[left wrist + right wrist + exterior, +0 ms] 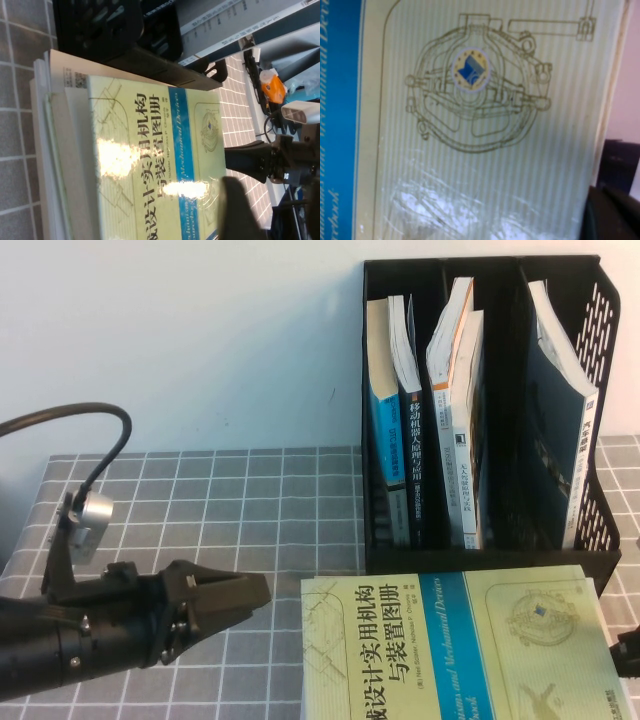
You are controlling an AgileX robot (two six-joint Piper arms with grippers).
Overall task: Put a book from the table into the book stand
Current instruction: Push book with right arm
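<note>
The left end effector (235,598) hovers low over the tabletop (250,500), its fingers partly open on nothing, tips aimed at the near side edge of the book (450,650), probably to nudge or pinch that edge. The book lies flat just ahead of it, cover up. Beyond the book rises the book stand (600,530), already holding other volumes. The right end effector (628,652) sits at the book's right edge; whether it grips I cannot tell.
</note>
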